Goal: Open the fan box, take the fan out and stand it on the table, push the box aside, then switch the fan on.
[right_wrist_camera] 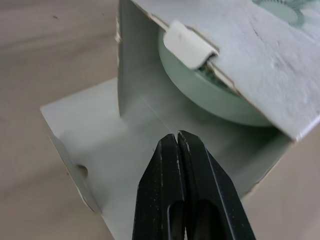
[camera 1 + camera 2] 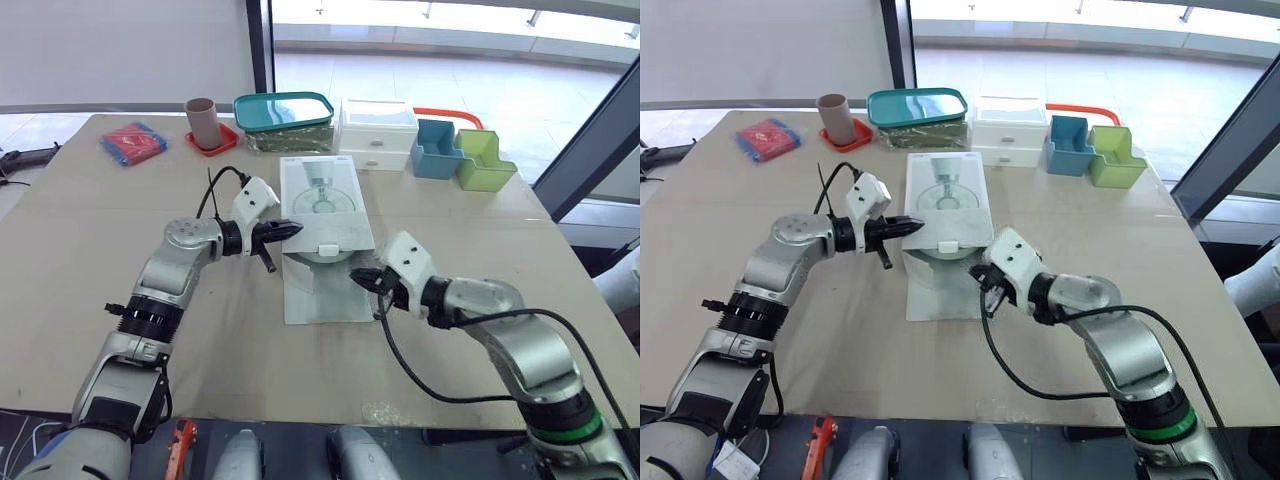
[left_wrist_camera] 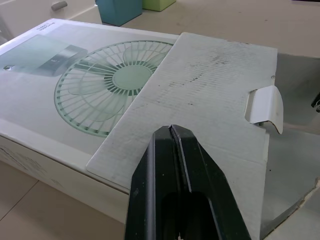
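Observation:
The white fan box (image 2: 318, 190) lies flat mid-table with a fan printed on its lid. Its near end is open: one flap (image 3: 200, 95) is folded back over the top and another flap (image 2: 325, 296) lies on the table. The pale green fan (image 1: 210, 95) sits inside the opening. My left gripper (image 2: 290, 230) is shut and empty, its tips at the box's left edge, just over the folded-back flap (image 3: 172, 131). My right gripper (image 2: 362, 277) is shut and empty at the right front corner of the opening, its tips over the lying flap (image 1: 177, 137).
Along the table's far edge stand a pink cup (image 2: 203, 122) on a red coaster, a teal-lidded container (image 2: 284, 112), a white drawer unit (image 2: 378, 132), a blue bin (image 2: 437, 148) and a green bin (image 2: 483, 160). A red and blue packet (image 2: 133, 143) lies far left.

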Available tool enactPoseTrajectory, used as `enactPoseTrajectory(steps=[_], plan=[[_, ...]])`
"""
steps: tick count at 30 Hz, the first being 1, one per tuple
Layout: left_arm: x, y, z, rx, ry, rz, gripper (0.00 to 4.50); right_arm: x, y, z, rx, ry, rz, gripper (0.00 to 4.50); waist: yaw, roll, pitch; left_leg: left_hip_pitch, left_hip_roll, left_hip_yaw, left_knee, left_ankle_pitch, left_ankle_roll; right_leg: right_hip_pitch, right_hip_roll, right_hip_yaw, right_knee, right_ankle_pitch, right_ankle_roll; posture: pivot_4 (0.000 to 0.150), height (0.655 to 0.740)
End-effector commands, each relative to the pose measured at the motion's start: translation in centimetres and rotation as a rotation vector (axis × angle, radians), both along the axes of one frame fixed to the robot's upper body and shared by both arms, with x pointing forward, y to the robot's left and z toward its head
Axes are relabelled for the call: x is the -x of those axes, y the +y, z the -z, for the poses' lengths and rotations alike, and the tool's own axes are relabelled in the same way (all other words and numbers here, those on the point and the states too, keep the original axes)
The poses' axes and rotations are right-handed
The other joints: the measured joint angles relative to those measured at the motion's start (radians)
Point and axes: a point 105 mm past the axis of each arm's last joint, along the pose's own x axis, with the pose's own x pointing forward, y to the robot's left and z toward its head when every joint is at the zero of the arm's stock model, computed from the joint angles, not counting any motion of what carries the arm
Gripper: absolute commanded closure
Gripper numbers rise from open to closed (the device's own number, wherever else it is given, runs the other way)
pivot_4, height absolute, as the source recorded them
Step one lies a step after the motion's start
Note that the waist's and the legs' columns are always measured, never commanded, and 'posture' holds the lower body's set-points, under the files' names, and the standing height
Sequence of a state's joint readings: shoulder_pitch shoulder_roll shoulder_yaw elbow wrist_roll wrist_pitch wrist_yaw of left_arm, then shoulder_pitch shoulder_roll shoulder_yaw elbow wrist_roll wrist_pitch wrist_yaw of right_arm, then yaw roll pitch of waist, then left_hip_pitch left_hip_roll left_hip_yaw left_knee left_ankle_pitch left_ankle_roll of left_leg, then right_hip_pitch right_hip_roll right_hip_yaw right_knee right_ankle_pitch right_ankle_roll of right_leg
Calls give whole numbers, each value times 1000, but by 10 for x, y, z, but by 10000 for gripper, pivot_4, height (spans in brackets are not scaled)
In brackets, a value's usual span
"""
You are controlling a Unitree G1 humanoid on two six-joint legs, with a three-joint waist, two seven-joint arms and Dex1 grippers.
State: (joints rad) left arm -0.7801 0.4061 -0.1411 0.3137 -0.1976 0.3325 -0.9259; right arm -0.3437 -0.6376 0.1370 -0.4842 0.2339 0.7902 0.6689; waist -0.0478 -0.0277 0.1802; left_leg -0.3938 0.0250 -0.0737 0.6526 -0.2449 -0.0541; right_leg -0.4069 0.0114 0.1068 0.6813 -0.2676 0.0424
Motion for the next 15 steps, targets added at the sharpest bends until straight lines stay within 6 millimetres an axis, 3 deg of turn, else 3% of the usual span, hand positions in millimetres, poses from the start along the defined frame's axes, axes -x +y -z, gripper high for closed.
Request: enactPoseTrajectory(steps=[1, 6, 15], plan=[[-1, -1, -5, -4, -11, 3, 45000, 2, -14, -13, 12, -59, 34, 44655, 0, 0, 0, 0, 0, 0, 0, 0, 0, 0, 0, 0, 0, 0, 0, 1500, 7400], [-1, -1, -6, -2, -14, 5, 45000, -3, -28, -10, 26, -70, 90, 44655, 0, 0, 0, 0, 0, 0, 0, 0, 0, 0, 0, 0, 0, 0, 0, 1500, 7400], [2, -3, -11, 9, -24, 18, 45000, -36, -46, -9, 33, -229, 221, 44655, 0, 0, 0, 0, 0, 0, 0, 0, 0, 0, 0, 0, 0, 0, 0, 1500, 7400]])
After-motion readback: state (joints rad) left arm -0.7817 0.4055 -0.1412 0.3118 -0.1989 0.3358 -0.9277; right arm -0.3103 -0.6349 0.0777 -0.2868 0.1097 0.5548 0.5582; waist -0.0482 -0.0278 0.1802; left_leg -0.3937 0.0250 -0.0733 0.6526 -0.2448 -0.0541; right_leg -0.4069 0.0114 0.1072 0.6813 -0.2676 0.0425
